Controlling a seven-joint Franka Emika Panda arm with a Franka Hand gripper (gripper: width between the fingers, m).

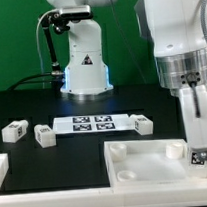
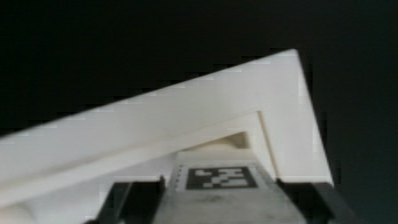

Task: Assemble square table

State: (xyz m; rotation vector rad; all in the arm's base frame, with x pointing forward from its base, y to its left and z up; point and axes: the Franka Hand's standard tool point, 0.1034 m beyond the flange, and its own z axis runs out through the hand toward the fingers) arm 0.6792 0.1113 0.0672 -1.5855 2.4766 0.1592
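Note:
The white square slab lies at the front of the exterior view with its rimmed, recessed underside up. Its corner fills the wrist view. My gripper hangs over the slab's corner at the exterior view's right. It is shut on a white tagged leg, which fills the gap between the two black fingers. The leg's lower end is hidden. Three more white legs lie on the black table: two at the exterior view's left and one right of the marker board.
The marker board lies flat mid-table. The white domed robot base stands behind it, with black cables to its left. A white block sits at the front left edge.

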